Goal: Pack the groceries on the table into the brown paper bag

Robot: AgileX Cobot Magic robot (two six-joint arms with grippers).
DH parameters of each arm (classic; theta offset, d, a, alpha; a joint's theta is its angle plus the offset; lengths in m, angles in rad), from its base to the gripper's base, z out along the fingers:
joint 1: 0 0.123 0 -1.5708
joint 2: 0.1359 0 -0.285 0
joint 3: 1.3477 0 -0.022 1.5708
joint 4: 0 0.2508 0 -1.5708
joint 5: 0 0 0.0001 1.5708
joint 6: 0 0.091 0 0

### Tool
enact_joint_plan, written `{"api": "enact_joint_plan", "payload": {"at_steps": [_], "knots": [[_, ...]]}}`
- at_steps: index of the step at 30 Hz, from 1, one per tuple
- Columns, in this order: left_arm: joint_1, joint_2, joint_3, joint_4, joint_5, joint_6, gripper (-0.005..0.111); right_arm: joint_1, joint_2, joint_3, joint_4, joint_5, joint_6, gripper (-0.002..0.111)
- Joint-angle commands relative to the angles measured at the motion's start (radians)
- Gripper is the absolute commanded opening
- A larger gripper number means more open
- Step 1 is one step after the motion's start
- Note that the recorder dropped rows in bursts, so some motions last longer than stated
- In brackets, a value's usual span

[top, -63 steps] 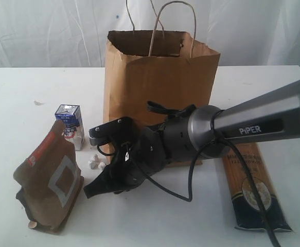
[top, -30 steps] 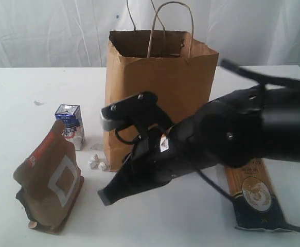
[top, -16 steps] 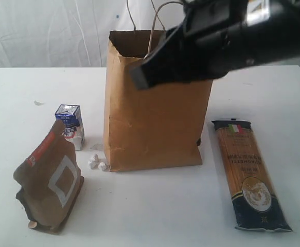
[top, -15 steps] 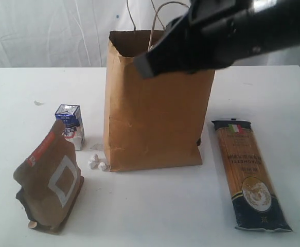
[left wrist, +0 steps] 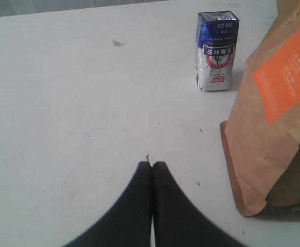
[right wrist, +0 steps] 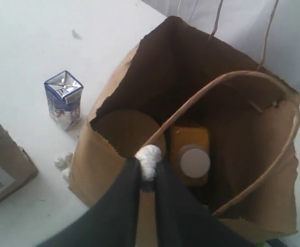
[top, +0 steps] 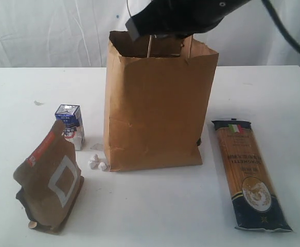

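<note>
Farthest left on the white table [top: 155,216], before pale curtains [top: 47,31], stand the brown pouch [top: 49,180] and carton [top: 70,125], near the left gripper [left wrist: 151,165], closed and empty. The right gripper [right wrist: 148,171] pinches a white lump [right wrist: 148,156] above the brown paper bag [top: 157,103]; the pasta pack [top: 250,175] lies right.

This looks like a robot test bench in a lab. A wide, plain white table [top: 155,216] with a few small marks stands in front of white sheeting [top: 41,31] that hangs in folds and hides the room behind it. A black robot arm [top: 180,13] reaches in over the top. A few shop goods are laid out on the table like props: a brown paper bag [top: 157,108], a small carton [top: 70,123], a brown pouch [top: 49,180] and a pack of pasta [top: 247,175].
</note>
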Motion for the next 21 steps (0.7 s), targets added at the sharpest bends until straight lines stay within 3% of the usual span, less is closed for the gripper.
{"api": "enact_joint_plan", "payload": {"at_steps": [1,17,21], "knots": [[0.001,-0.004,0.004,0.001,0.0,-0.001,0.0,-0.009,0.051,-0.016,-0.039,-0.002,0.002,0.0],[0.001,-0.004,0.004,0.001,0.0,-0.001,0.0,-0.05,0.094,-0.02,-0.122,-0.025,0.049,0.0],[0.001,-0.004,0.004,0.001,0.0,-0.001,0.0,-0.05,0.115,-0.02,-0.122,-0.023,0.054,0.013]]}}
